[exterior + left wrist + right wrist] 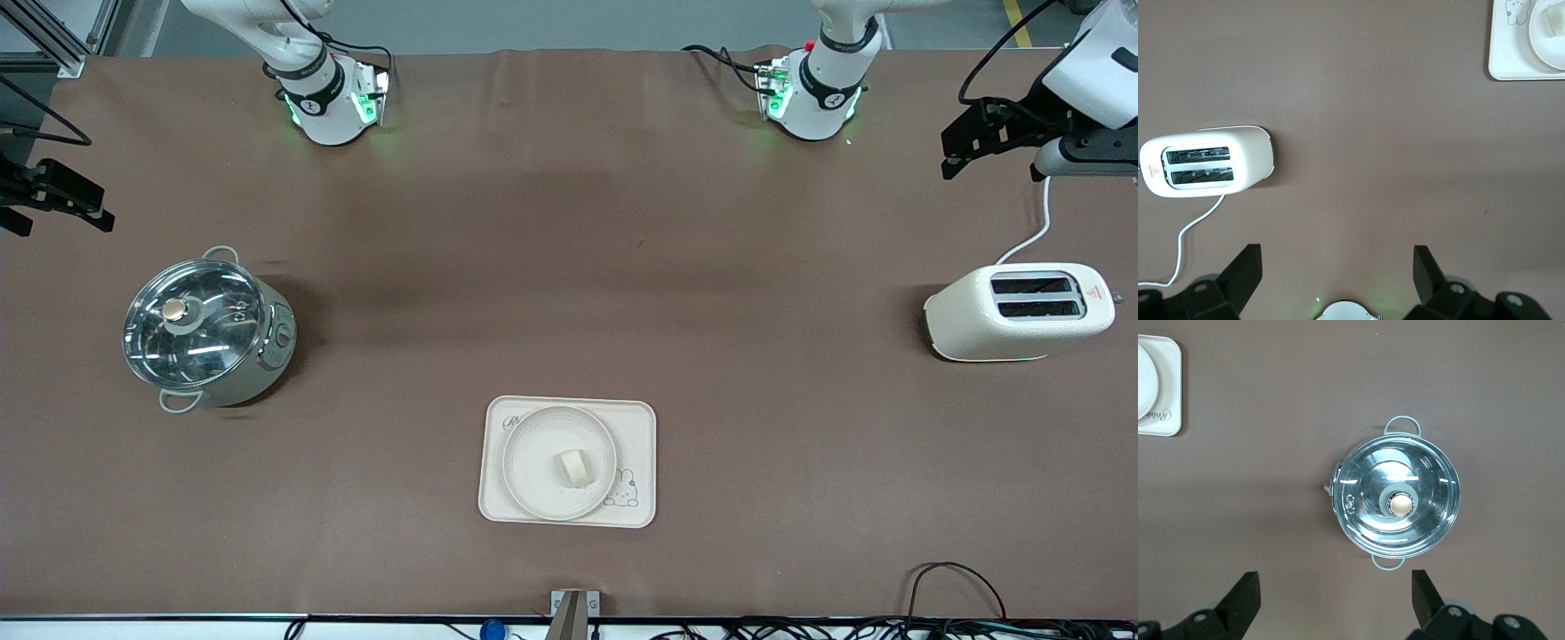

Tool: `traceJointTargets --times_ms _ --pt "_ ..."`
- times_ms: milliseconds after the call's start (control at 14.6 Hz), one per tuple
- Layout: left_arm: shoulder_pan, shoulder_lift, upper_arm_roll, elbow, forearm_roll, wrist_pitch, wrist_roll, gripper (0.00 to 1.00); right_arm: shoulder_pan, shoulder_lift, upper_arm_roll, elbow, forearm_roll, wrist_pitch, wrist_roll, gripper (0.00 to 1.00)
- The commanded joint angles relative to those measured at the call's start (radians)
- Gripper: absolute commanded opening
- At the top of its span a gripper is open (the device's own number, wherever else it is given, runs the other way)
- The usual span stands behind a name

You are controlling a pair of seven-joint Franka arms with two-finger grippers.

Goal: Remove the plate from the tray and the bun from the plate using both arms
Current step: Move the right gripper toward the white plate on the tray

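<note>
The cream tray [638, 427] lies on the table near the front camera, midway between the arms' ends. The round plate [533, 462] sits on it, with the pale bun [575, 468] on the plate. My left gripper [962, 135] is open and empty, high over the left arm's end of the table near the toaster. My right gripper [62, 209] is open and empty, high over the right arm's end near the pot. The left wrist view shows a corner of the tray [1508, 57], the plate [1545, 40], the bun [1553, 23] and the open gripper [1336, 273]. The right wrist view shows the tray [1168, 393], the plate's edge [1145, 377] and the open gripper [1331, 597].
A white two-slot toaster [1018, 311] with a cord stands at the left arm's end; it also shows in the left wrist view [1205, 163]. A pale grey-green pot with a glass lid [206, 329] stands at the right arm's end; it also shows in the right wrist view [1398, 497]. Brown cloth covers the table.
</note>
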Motion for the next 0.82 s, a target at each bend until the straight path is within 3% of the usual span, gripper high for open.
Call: traceJointTargets --times_ms 0,754 --pt "0.01 0.006 -0.001 0.018 -0.019 -0.005 0.021 1.0 -0.001 -0.016 0.012 -0.024 -0.009 0.014 0.008 1.0" --pt "0.015 0.023 0.013 0.019 -0.02 -0.005 0.015 1.0 0.025 -0.01 0.013 -0.027 0.003 0.055 0.009 1.0"
